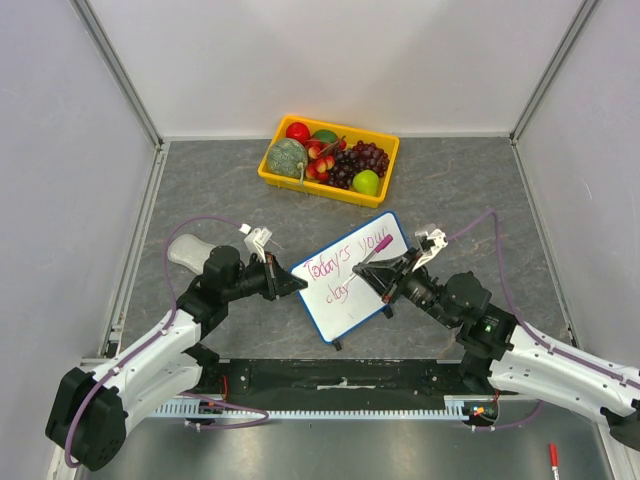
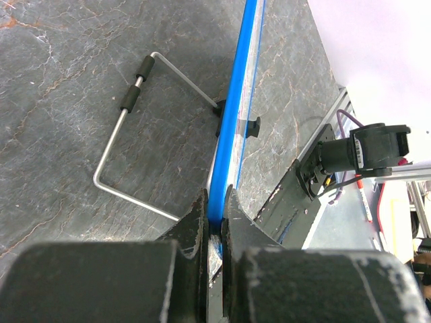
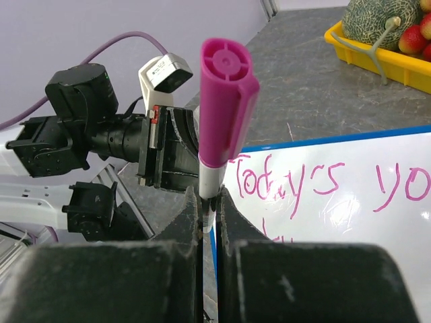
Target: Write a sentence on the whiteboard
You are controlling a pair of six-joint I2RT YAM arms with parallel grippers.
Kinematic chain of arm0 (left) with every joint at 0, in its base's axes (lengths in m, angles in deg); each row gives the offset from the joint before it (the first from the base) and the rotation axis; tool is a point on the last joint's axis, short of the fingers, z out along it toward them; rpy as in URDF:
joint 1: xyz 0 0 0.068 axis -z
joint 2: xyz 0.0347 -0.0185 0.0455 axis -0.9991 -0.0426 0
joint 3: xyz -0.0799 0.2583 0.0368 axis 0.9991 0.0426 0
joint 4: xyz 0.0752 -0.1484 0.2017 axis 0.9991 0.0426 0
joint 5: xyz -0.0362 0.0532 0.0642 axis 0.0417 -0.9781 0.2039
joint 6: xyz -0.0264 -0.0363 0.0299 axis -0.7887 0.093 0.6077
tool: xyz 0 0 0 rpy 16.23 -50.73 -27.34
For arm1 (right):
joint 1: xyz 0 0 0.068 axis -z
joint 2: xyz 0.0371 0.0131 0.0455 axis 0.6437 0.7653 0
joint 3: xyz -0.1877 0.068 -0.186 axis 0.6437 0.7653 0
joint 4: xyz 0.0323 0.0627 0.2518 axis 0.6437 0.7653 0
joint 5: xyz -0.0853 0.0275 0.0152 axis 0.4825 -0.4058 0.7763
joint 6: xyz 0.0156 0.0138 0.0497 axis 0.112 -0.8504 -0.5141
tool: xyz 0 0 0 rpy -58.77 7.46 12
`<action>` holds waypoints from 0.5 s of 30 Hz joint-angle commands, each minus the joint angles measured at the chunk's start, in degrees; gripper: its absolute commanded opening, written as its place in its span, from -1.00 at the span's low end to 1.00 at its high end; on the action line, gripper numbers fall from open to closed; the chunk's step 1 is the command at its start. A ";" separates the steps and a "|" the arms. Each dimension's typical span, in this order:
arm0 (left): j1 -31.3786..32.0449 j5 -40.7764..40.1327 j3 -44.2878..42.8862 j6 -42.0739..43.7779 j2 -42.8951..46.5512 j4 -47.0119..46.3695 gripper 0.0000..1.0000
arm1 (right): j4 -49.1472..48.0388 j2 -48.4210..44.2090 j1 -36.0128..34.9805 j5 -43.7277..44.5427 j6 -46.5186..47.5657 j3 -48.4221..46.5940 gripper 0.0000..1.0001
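Note:
The whiteboard [image 1: 352, 284] is a small white board with a blue rim, tilted up in the middle of the table. Its pink sentence [image 1: 345, 262] reads "Today's your" with a few letters on a second line; the right wrist view shows "Today's yo" [image 3: 316, 185]. My left gripper [image 1: 291, 283] is shut on the board's left edge; the left wrist view shows the blue rim [image 2: 236, 114] edge-on between the jaws. My right gripper [image 1: 386, 277] is shut on a pink marker [image 3: 222, 114] over the board's right part, cap end up.
A yellow fruit basket [image 1: 385, 142] with a melon, grapes and other fruit stands behind the board. A grey pad [image 1: 186, 250] lies at the left. The board's wire stand [image 2: 128, 101] rests on the grey table. A red pen [image 1: 553, 457] lies at the front right.

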 commanded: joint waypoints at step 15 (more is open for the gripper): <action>0.43 -8.09 1.38 8.13 0.80 11.54 -0.86 | 7.38 -1.90 0.17 1.44 -1.87 -2.39 -1.00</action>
